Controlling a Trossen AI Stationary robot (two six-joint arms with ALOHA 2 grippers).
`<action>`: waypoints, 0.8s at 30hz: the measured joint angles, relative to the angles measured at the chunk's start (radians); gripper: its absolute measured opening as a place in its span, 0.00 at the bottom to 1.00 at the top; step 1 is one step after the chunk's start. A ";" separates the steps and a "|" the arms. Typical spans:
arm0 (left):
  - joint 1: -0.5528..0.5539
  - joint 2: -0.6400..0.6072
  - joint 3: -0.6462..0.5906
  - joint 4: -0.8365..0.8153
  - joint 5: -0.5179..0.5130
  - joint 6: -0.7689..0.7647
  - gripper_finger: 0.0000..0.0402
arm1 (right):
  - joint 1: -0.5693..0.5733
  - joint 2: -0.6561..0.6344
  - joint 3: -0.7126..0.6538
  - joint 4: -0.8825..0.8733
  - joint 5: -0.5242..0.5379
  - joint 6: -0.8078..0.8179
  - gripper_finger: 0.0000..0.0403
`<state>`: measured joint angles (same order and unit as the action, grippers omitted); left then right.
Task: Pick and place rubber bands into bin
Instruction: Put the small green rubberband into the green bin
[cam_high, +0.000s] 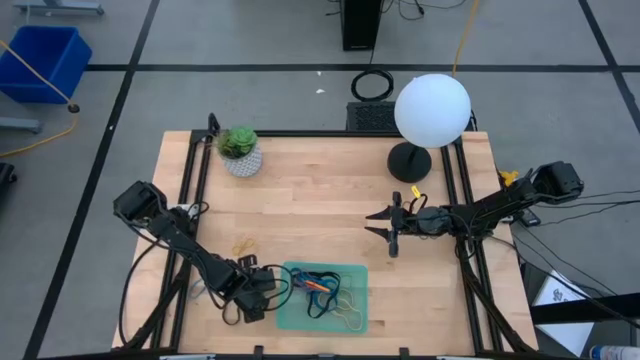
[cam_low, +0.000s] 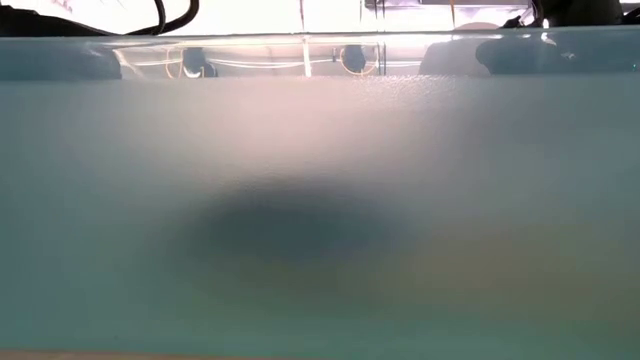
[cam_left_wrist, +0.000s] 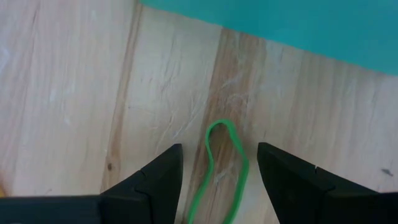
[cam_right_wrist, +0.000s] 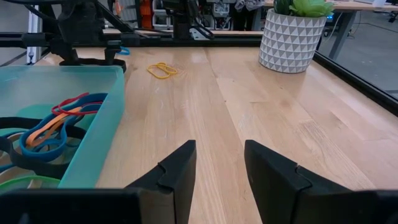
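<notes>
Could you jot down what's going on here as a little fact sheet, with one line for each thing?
Left gripper: open, low over the table beside the bin, fingers either side of a green rubber band
Right gripper: open, empty, mid-table
Bin: green tray holding several coloured bands
Loose yellow band: lying on the wood
Potted plant: at the back

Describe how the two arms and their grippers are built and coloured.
Both arms are dark, slender and jointed, with black cables looping alongside. The left gripper and the right gripper each have two matte black, wedge-shaped fingers with angular, faceted faces. The right arm carries small yellow-orange accents near its wrist and base.
</notes>
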<state>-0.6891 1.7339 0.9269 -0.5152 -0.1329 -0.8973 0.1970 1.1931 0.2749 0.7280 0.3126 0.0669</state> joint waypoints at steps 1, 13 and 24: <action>0.000 0.002 0.000 0.000 0.000 -0.002 0.53 | 0.000 0.000 0.000 0.000 0.000 0.000 0.33; 0.001 0.031 0.002 -0.006 -0.008 0.002 0.31 | 0.000 0.000 0.000 -0.005 0.000 0.000 0.33; 0.006 0.032 0.002 0.016 0.023 0.054 0.02 | 0.000 0.000 0.000 -0.006 0.000 0.000 0.33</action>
<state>-0.6832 1.7660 0.9287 -0.4993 -0.1104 -0.8431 0.1970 1.1931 0.2749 0.7219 0.3126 0.0669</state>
